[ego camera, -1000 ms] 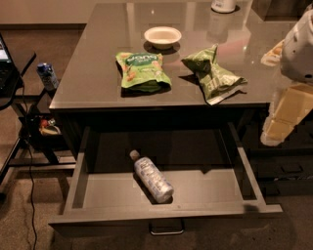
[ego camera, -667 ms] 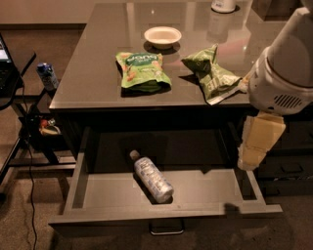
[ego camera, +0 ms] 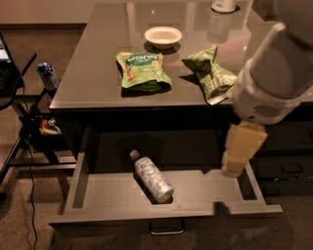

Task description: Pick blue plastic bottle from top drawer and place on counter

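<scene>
The blue plastic bottle (ego camera: 151,176) lies on its side in the open top drawer (ego camera: 166,211), white cap toward the back left. The drawer is pulled out below the counter (ego camera: 98,83). My gripper (ego camera: 234,168) hangs from the white arm at the right, over the drawer's right part, well to the right of the bottle and apart from it. It holds nothing that I can see.
On the counter lie two green snack bags (ego camera: 142,71) (ego camera: 212,75), a white bowl (ego camera: 163,36) and a white container (ego camera: 224,5) at the back. A small blue can (ego camera: 48,75) stands on a stand at the left. Darker drawers (ego camera: 288,166) sit at the right.
The arm has moved left and down from the right edge, bringing the gripper over the drawer's right part. The bottle has not moved.
</scene>
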You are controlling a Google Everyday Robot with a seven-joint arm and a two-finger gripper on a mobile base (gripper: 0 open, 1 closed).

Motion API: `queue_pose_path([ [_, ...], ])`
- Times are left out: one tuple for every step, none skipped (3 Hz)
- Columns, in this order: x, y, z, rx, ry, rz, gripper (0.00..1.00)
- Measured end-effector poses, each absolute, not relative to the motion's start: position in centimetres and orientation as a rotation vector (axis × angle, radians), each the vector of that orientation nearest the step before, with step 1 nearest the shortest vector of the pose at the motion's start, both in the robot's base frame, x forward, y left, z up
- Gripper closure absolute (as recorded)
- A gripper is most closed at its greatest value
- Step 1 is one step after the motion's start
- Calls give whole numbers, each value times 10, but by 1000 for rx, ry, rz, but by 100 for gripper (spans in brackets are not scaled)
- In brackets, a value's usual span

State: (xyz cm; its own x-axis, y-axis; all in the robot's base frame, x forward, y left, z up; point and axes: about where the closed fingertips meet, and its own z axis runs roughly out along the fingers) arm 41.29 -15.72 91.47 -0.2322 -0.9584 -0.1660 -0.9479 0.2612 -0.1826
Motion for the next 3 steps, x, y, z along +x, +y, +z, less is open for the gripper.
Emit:
queue_pose_path([
  [412, -126, 888, -1750, 2347, -50, 0],
  [411, -105, 867, -1749, 2387, -31, 0],
  [411, -104, 867, -1742, 2392, -30, 0],
])
